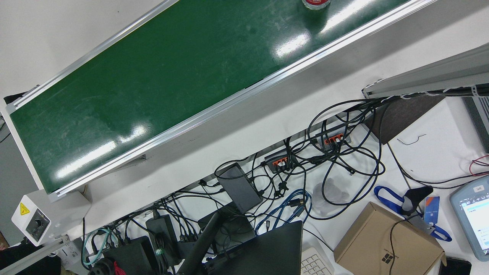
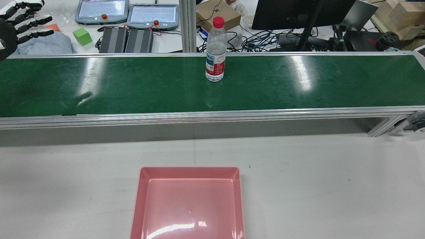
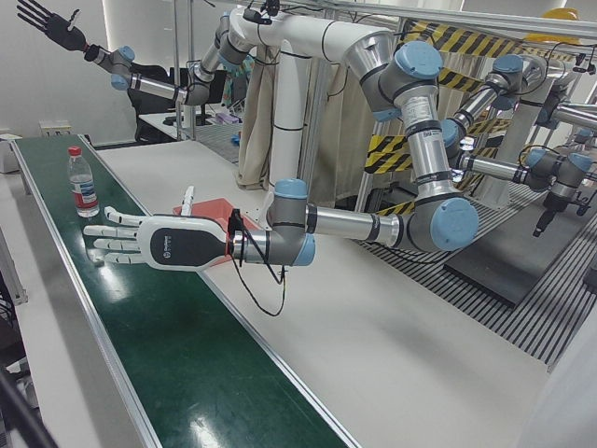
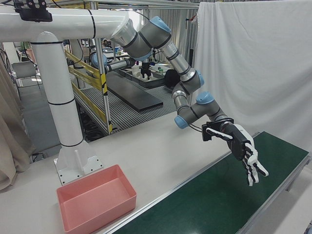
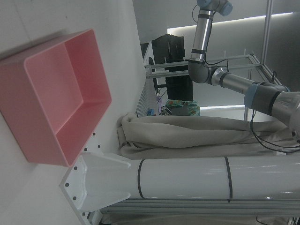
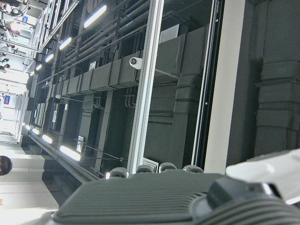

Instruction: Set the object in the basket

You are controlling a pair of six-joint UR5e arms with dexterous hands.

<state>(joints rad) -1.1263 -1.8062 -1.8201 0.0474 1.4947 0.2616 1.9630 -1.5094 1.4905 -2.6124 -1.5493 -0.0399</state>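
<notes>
A clear water bottle (image 2: 215, 53) with a red cap and red label stands upright mid-belt, also seen far down the belt (image 3: 82, 182); only its base edge shows in the front view (image 1: 315, 3). The pink basket (image 2: 189, 169) lies empty on the white table (image 4: 97, 214) (image 3: 216, 207) (image 5: 33, 117). My left hand (image 3: 154, 245) hovers flat over the belt, open with fingers spread, well apart from the bottle (image 2: 16, 26) (image 4: 243, 151). My right hand (image 3: 51, 23) is raised high in the air, open, fingers spread.
The green conveyor belt (image 2: 298, 83) with aluminium rails runs across the station, with white table (image 2: 332, 182) between it and the basket. Beyond the belt lie teach pendants (image 2: 152, 15), a green cube (image 2: 82, 36), cables and a cardboard box (image 1: 386, 240). The arms' white pedestal (image 4: 73, 161) stands behind the basket.
</notes>
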